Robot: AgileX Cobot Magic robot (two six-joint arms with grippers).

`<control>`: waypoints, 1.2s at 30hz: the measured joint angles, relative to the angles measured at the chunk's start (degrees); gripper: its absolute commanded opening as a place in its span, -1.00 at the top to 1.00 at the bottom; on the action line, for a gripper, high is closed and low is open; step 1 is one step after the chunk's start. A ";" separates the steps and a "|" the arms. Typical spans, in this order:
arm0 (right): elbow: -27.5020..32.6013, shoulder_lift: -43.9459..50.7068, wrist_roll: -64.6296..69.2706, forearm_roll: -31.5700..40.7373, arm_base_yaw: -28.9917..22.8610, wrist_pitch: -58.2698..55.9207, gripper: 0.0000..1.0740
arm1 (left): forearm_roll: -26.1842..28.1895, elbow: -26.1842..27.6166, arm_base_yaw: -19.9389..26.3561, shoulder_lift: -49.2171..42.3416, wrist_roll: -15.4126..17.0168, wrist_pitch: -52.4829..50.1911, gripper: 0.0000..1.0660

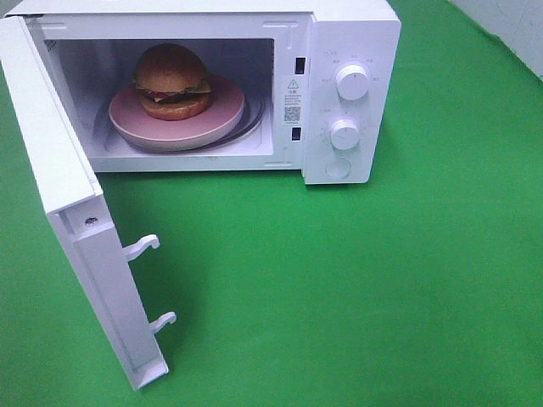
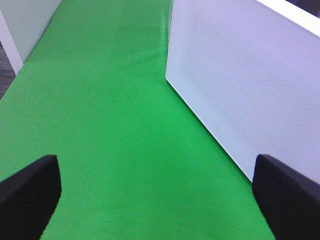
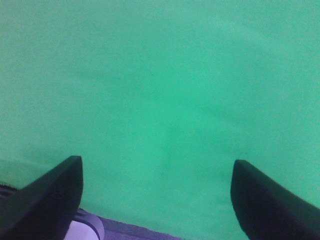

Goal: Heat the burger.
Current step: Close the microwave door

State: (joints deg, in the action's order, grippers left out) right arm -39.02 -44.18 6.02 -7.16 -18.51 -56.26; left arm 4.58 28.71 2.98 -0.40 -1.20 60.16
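Left fingers (image 2: 30, 197): spread wide, nothing between them, hanging over bare green counter (image 2: 115, 125). Just beside them, on the outer side of the microwave's door (image 2: 240, 85), its white face with a dotted mesh panel.

Right fingers (image 3: 45, 200): also spread wide and empty, over plain green counter. Microwave not seen from this wrist.

From the high camera neither arm shows.

Nearest the camera is the door's free edge, swung fully open on the microwave's left and standing edge-on. Two white latch hooks (image 1: 142, 247) stick out from its inner side toward the doorway.

Then an open stretch of green in front of the microwave (image 1: 373, 51).

Inside the cavity: a pink plate (image 1: 170, 140) lies flat on the glass turntable (image 1: 250, 127). The burger (image 1: 172, 81) sits on the plate, toward its back half, touching nothing else.

- Burger upright, stack axis vertical, domed bun on top.
- Round in plan, so no long axis across the plate can be told.
- Layered edge faces the open doorway; a yellow cheese corner juts toward the control-panel side.

Right of the cavity: a warning label (image 1: 292, 100) on the frame, then two white knobs, upper (image 1: 352, 82) and lower (image 1: 344, 134), with a round button (image 1: 338, 167) beneath.
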 measured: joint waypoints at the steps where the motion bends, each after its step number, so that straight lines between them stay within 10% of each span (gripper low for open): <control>1: 1.66 3.50 0.00 1.09 2.29 0.00 -0.42 | 0.00 0.00 0.00 0.00 0.00 0.00 -0.81; 23: 8.88 41.54 -0.11 4.35 17.48 -0.11 -0.42 | 0.00 0.00 0.00 0.00 0.00 0.00 -0.81; 36: 9.91 44.40 -1.03 5.04 18.05 -1.38 -0.42 | 0.00 0.00 0.00 0.00 0.00 0.00 -0.81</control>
State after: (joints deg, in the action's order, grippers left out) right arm -29.11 0.23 4.98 -2.12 -0.46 -57.64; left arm 4.58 28.71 2.98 -0.40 -1.20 60.16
